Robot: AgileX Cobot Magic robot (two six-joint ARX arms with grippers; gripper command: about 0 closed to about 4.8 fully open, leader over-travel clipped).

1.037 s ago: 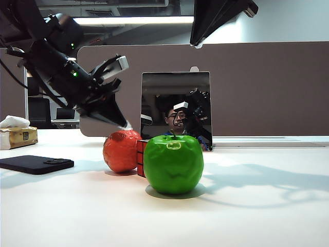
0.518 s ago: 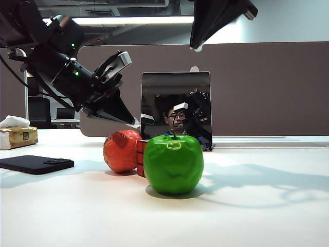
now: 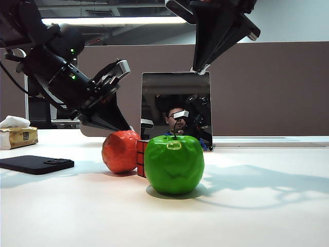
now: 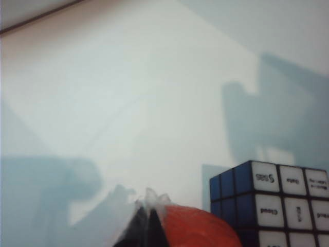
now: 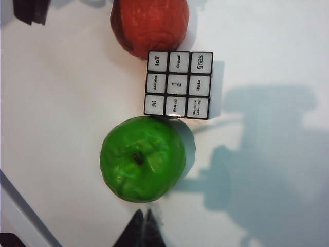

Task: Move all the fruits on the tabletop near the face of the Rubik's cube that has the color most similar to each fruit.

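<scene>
Printed words cover the white top face of the Rubik's cube (image 5: 178,85), seen from the right wrist camera: "IoT", "Cloud" and "sas" along one row, "Analytics" and "Data" flanking an unreadable centre sticker, then "AI" and "Fraud" beside a last sticker too small to read. From the left wrist camera the same stickers appear upside down, "sas", "Data" and "Cloud" legible. The tissue box's (image 3: 18,137) label is unreadable.
</scene>
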